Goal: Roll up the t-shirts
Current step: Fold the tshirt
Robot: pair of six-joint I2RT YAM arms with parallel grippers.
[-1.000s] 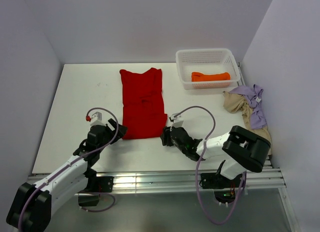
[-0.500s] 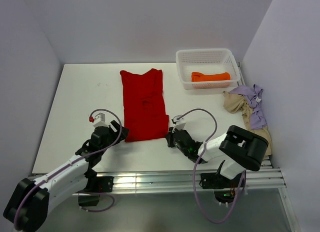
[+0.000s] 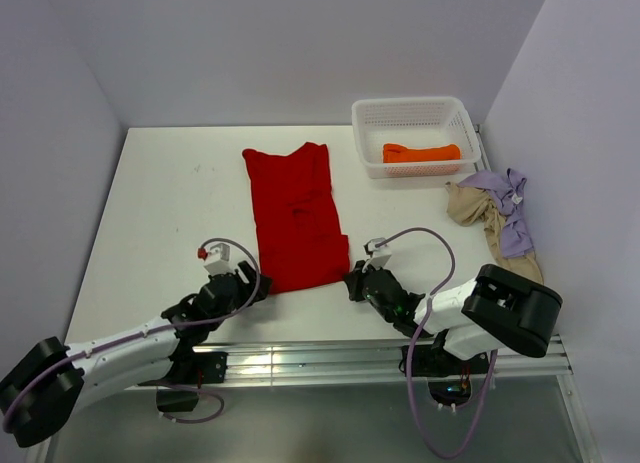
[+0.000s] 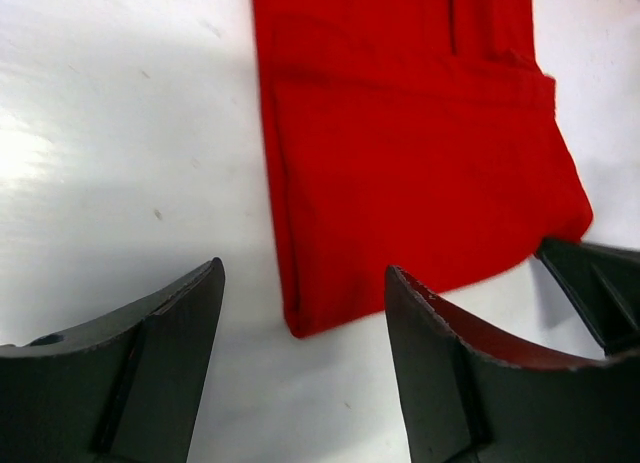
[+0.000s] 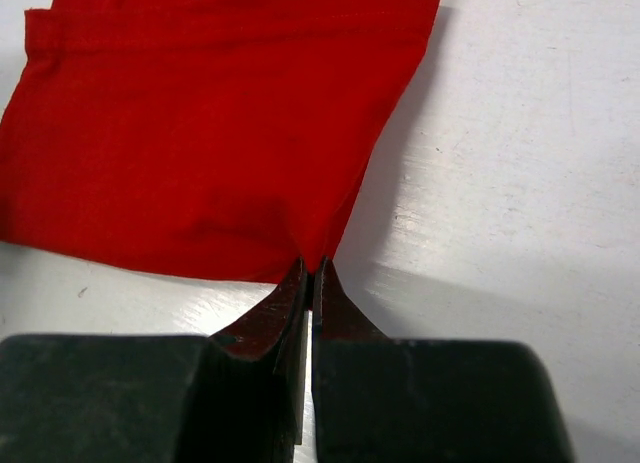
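Observation:
A bright red t-shirt (image 3: 295, 218), folded into a long strip, lies on the white table, its near end skewed to the right. My right gripper (image 3: 353, 280) is shut on its near right corner; in the right wrist view the fingertips (image 5: 311, 268) pinch the hem of the red t-shirt (image 5: 210, 133). My left gripper (image 3: 256, 283) is open at the near left corner. In the left wrist view, that corner of the red t-shirt (image 4: 400, 153) shows between the open fingers of the left gripper (image 4: 303, 275), untouched. A rolled orange t-shirt (image 3: 421, 152) lies in the basket.
The white mesh basket (image 3: 412, 107) stands at the back right. A beige t-shirt (image 3: 470, 208) and a lavender t-shirt (image 3: 510, 218) lie crumpled at the right edge. The right gripper's black body (image 4: 600, 283) shows at the right of the left wrist view.
The right gripper closed on the shirt's near right corner and drew it right and nearer, skewing the strip. The left gripper followed to the right and its jaws narrowed a little.

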